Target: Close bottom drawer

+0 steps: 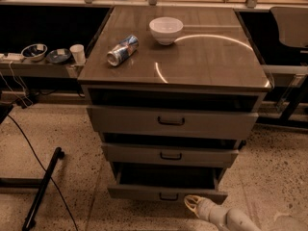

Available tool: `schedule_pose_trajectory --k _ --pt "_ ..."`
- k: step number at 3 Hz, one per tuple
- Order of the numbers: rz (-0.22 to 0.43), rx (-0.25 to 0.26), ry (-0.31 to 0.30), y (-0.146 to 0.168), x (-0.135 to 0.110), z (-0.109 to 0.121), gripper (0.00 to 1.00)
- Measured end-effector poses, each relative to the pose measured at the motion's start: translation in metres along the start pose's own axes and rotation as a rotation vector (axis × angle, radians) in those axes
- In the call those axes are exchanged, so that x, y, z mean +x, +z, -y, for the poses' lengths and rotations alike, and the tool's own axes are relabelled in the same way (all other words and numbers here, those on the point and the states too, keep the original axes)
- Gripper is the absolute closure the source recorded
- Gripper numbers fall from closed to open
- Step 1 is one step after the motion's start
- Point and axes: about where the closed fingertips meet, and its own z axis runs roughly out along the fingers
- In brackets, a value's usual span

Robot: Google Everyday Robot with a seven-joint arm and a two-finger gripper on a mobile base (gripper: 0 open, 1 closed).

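The bottom drawer (pixel 139 192) stands partly open; your gripper (pixel 194 204) is just before its front panel, right of the handle (pixel 168 197). The jaws are shut.

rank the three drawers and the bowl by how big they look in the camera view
1. top drawer
2. middle drawer
3. bottom drawer
4. bowl, though it sits farther back
The gripper is at the bottom drawer's front, right of its handle.

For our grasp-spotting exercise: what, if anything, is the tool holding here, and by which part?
Nothing is held. The tool sits at the front panel of the bottom drawer, right of its handle, gripping neither.
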Motion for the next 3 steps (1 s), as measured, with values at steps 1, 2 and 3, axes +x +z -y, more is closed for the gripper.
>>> schedule_pose_trajectory --k 1,2,3 --pt "-0.007 0.014 0.009 0.022 -0.005 0.038 1.0" --pt "0.005 0.008 0.037 0.048 -0.009 0.067 1.0" --pt "0.03 -0.002 0.06 0.061 -0.01 0.084 1.0"
